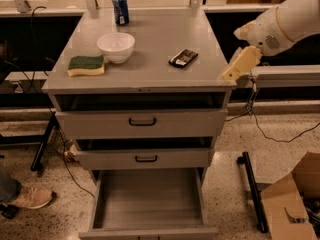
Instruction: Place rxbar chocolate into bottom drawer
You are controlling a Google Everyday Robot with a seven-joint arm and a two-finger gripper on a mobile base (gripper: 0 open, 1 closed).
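Note:
The rxbar chocolate (183, 58) is a small dark bar with pale markings. It lies flat on the grey cabinet top (150, 39), right of centre. The bottom drawer (150, 196) is pulled out, and its wide grey floor is bare. My gripper (228, 75) is pale cream and points down and to the left from the white arm. It hangs at the cabinet top's front right corner, to the right of the bar and apart from it. It holds nothing that I can see.
A white bowl (116, 46), a green-and-yellow sponge (86, 65) and a blue can (120, 8) are on the top. Two upper drawers with black handles (142, 121) stand slightly ajar. A cardboard box (292, 204) and a black stand leg (252, 189) are on the right. A shoe (30, 198) is on the left.

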